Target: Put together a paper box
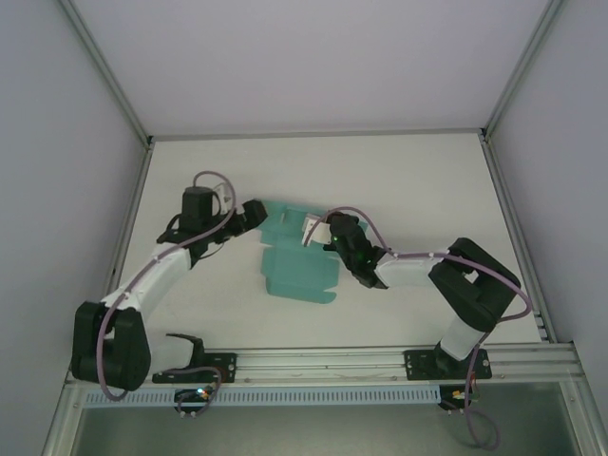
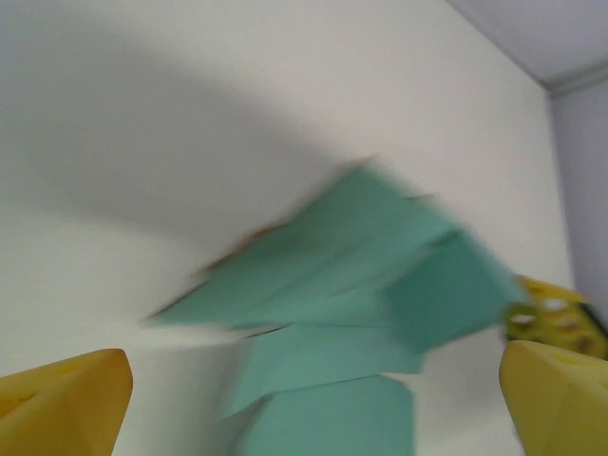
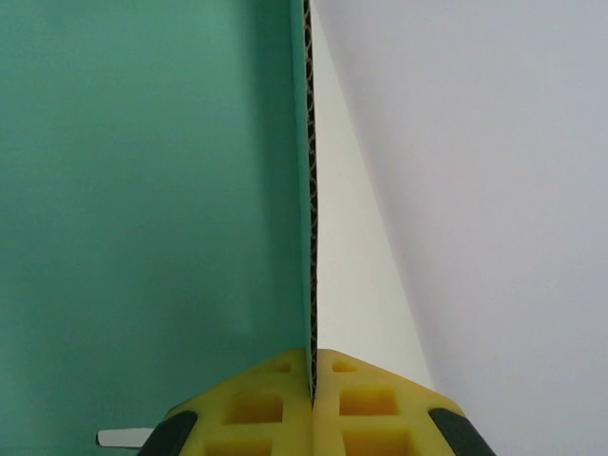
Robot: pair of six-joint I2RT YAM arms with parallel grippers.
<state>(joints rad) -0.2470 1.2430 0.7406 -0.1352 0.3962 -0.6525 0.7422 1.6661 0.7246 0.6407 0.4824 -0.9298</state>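
Note:
The paper box (image 1: 296,264) is a teal-green die-cut card sheet, partly folded, lying mid-table between the two arms. My right gripper (image 1: 321,231) is shut on a raised flap at the sheet's far right edge; in the right wrist view the corrugated card edge (image 3: 307,190) runs straight up from between the yellow pads (image 3: 312,375). My left gripper (image 1: 253,217) is at the sheet's far left corner. In the left wrist view its yellow fingers (image 2: 66,399) stand wide apart, open, with the blurred teal flaps (image 2: 351,285) ahead of them.
The white table (image 1: 418,180) is enclosed by pale walls and an aluminium frame (image 1: 313,133). A rail (image 1: 323,361) carrying both arm bases runs along the near edge. Cables loop over each arm.

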